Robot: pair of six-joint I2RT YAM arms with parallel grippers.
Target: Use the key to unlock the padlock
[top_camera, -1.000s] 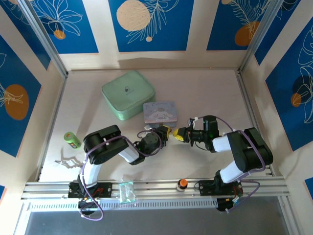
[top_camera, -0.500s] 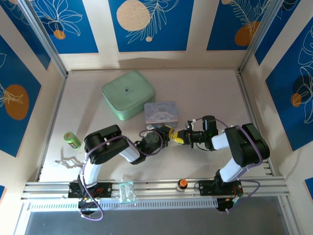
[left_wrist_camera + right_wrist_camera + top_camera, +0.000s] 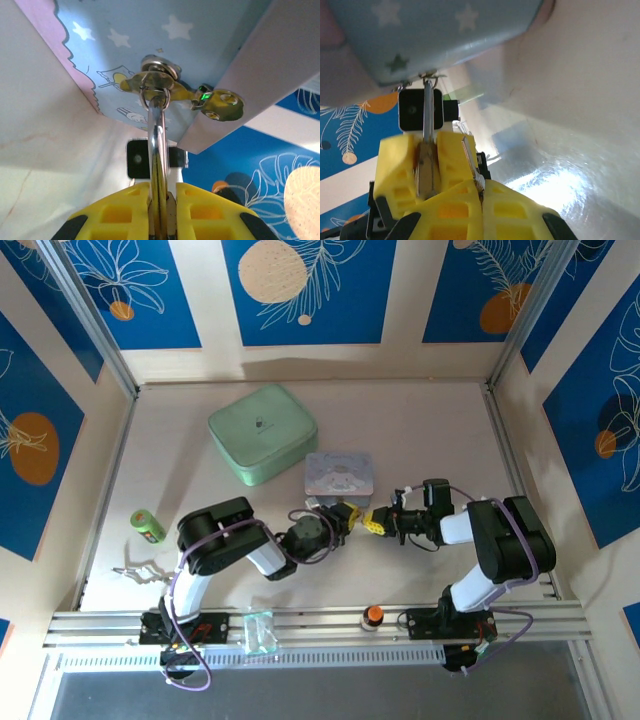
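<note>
Padlock (image 3: 157,150) hangs by its shackle (image 3: 427,100) through the ring of the hasp (image 3: 155,80) on the front of the blue tin (image 3: 340,475), mid-table, just ahead of both arms. Left end effector (image 3: 159,200) is clamped on it, with the yellow fingers (image 3: 115,210) on either side of the body. I read that as a brace so the lock can't swing or twist on the ring while the key goes in.

Key (image 3: 470,160) is pinched edge-on in the right end effector (image 3: 481,192), jaws fully together on it and the blade pointing at the lock. In the right wrist view the blade sits just beside the padlock body and is not in it. The keyhole isn't visible, so I can't tell the alignment. My call is that insertion is not yet made.

In the way:
- The left fingers flank the lock body, so the key has little room to approach.
- The two end effectors are nearly nose to nose in the overhead view (image 3: 345,517) (image 3: 375,523), so any lateral correction risks finger-to-finger contact.
- The tin edge is right above the shackle.

Elsewhere on the table (image 3: 420,430):
- The green tin (image 3: 262,433) sits to the left of the blue one.
- The green cylinder (image 3: 148,525) is far left.
- The orange-topped knob (image 3: 373,615) is at the near rail.

All three are well apart from the work.
</note>
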